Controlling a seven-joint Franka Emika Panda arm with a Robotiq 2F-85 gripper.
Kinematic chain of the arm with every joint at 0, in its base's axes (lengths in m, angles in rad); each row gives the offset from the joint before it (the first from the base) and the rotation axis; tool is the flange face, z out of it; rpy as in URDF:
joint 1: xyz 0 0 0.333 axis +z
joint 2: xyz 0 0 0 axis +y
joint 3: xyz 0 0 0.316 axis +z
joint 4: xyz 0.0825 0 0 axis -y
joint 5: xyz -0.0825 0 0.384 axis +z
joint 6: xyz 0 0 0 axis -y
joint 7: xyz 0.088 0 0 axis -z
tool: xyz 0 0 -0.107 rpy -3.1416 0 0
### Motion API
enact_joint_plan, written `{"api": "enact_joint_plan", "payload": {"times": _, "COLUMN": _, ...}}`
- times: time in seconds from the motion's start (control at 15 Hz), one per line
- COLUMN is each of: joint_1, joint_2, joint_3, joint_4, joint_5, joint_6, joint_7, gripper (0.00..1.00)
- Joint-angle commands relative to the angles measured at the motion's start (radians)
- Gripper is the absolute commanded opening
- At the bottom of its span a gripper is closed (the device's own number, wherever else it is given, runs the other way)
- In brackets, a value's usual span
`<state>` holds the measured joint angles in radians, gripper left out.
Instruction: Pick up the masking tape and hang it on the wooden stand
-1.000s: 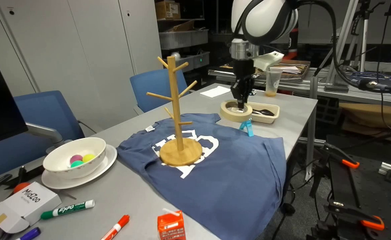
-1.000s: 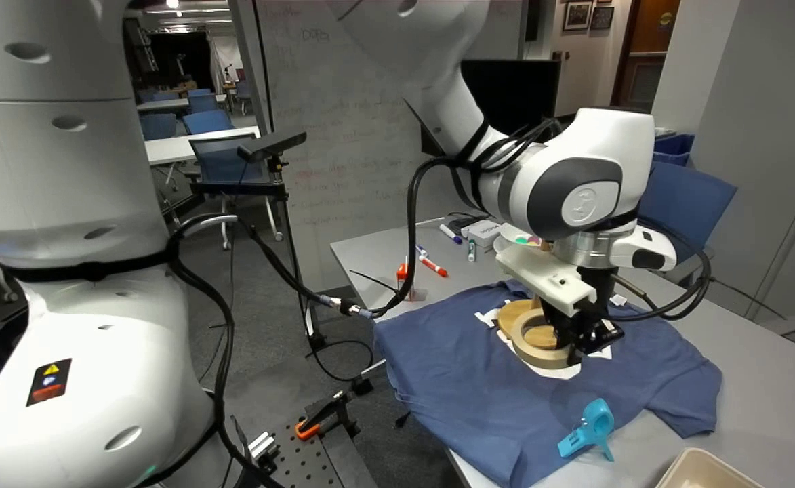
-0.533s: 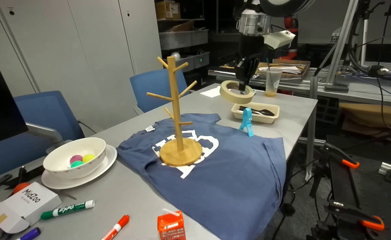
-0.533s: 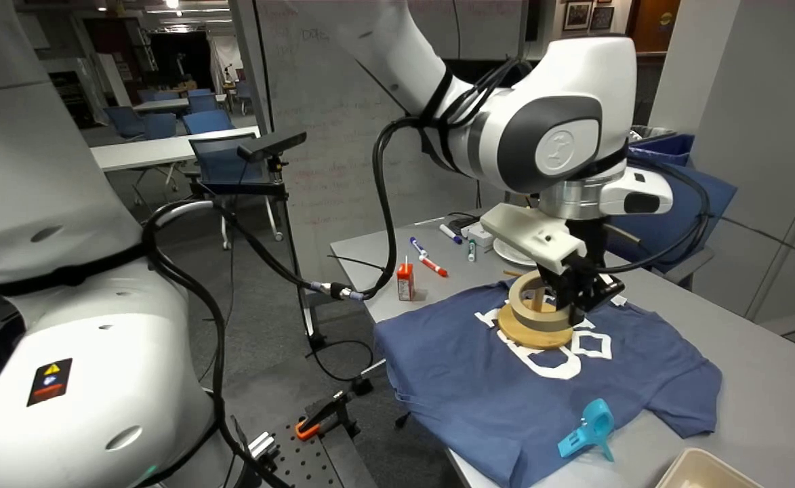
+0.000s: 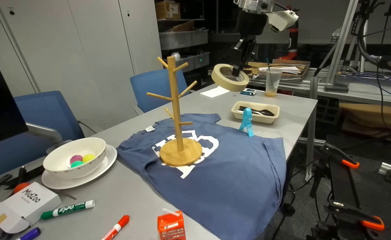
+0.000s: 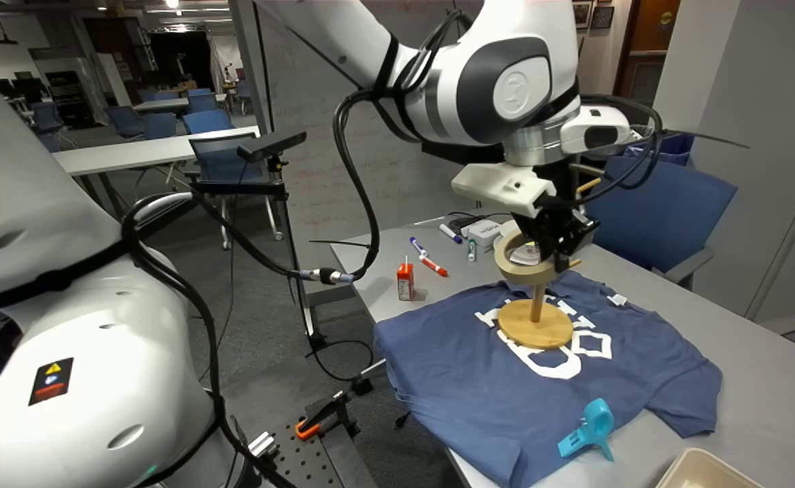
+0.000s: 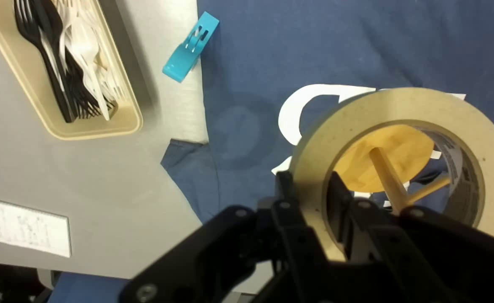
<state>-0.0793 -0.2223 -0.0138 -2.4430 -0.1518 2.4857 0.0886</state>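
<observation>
End effector pinching masking tape — aloft, tilted, wooden stand upright

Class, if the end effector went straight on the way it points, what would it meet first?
Probably the blue shirt: the end effector slants down toward it. Depth is unclear, and the gripped masking tape might brush the wooden stand first.
</observation>
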Motion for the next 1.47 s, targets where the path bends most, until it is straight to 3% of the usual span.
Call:
{"api": "enact_joint_plan", "payload": {"times": 0.0, "joint_1": 0.001, "joint_2": -0.053, "joint_3": 0.058, "joint_4": -0.021, "joint_5": -0.096, "joint_6": 0.042, "joint_7": 0.101, "gripper": 0.06}}
{"api": "enact_joint_plan", "payload": {"times": 0.47, "joint_1": -0.013, "joint_2": -0.106, "joint_3": 0.175, "joint_4": -0.011, "joint_5": -0.311, "joint_6": 0.035, "joint_7": 0.308, "gripper": 0.06}}
{"api": "enact_joint_plan", "payload": {"times": 0.8, "joint_1": -0.011, "joint_2": -0.154, "joint_3": 0.239, "joint_4": -0.019, "joint_5": -0.401, "joint_6": 0.030, "joint_7": 0.420, "gripper": 0.06}}
{"api": "enact_joint_plan", "payload": {"times": 1.4, "joint_1": -0.023, "joint_2": -0.131, "joint_3": 0.266, "joint_4": 0.009, "joint_5": -0.486, "joint_6": 0.076, "joint_7": 0.510, "gripper": 0.06}}
